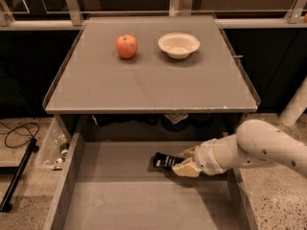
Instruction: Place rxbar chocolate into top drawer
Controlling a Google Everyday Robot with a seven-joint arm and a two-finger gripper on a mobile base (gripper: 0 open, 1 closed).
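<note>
The top drawer is pulled open below the tabletop, wide and grey with low side walls. My gripper reaches in from the right, low over the drawer's back middle. It is shut on the rxbar chocolate, a dark bar with pale lettering that sticks out to the left of the fingers, at or just above the drawer bottom. My white arm crosses the drawer's right wall.
A red apple and a white bowl sit at the back of the grey tabletop. A clear bin and a black cable lie on the floor at left.
</note>
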